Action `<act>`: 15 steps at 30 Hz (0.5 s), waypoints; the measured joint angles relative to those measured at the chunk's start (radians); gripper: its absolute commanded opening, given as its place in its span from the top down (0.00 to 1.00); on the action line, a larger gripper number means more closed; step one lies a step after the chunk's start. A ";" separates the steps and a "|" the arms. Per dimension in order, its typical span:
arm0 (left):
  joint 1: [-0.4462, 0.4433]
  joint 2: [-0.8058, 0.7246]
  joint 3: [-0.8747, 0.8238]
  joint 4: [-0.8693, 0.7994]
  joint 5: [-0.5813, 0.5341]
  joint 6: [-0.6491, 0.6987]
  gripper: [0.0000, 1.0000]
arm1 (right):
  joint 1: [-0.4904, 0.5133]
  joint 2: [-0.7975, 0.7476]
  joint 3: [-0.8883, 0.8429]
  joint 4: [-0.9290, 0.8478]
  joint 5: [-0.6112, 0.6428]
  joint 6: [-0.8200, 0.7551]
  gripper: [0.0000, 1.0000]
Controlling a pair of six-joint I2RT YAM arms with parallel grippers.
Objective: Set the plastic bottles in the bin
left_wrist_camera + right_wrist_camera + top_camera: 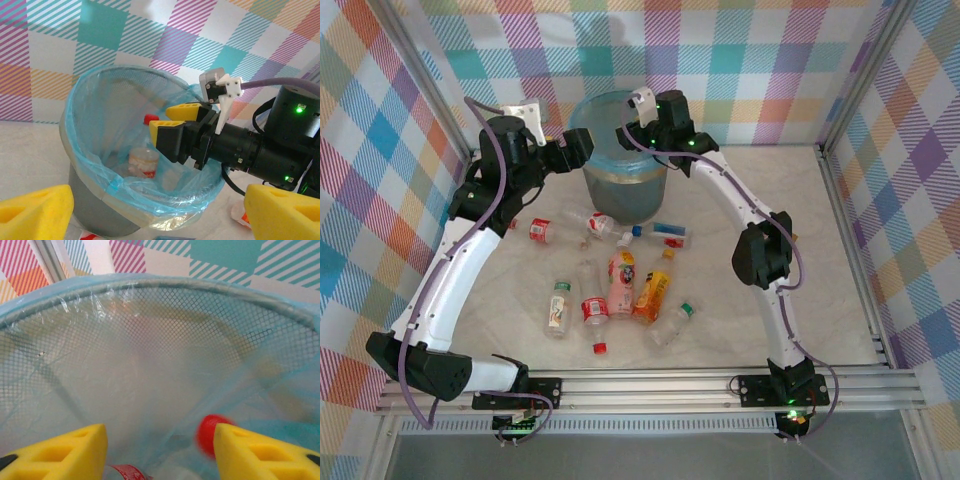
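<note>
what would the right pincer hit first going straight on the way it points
Probably the bag-lined inner wall of the bin; the open right pincer points into it. A red-capped bottle just below that line could come first; depth is unclear.

I counted 1 bin [625, 195]; approx. 9 plastic bottles [558, 305] lay on the table [720, 350], incl. 1 pink bottle [621, 283] & 1 orange bottle [653, 297], the rest mostly clear; inside the bin I saw 1 red-labelled bottle [144, 162] & 1 red cap [148, 119]; I had 2 claws, left claw [157, 212] & right claw [160, 450].
</note>
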 measured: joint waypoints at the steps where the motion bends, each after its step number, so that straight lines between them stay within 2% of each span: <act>1: 0.001 -0.001 0.000 0.000 0.000 0.000 0.11 | 0.000 0.000 0.006 -0.004 -0.006 0.004 0.39; 7: 0.001 -0.008 0.000 0.000 -0.002 0.000 0.11 | 0.000 -0.020 0.048 -0.021 -0.037 0.031 0.40; 15: 0.001 -0.036 0.000 -0.023 -0.011 0.004 0.11 | 0.007 -0.146 0.062 -0.033 -0.081 0.065 0.40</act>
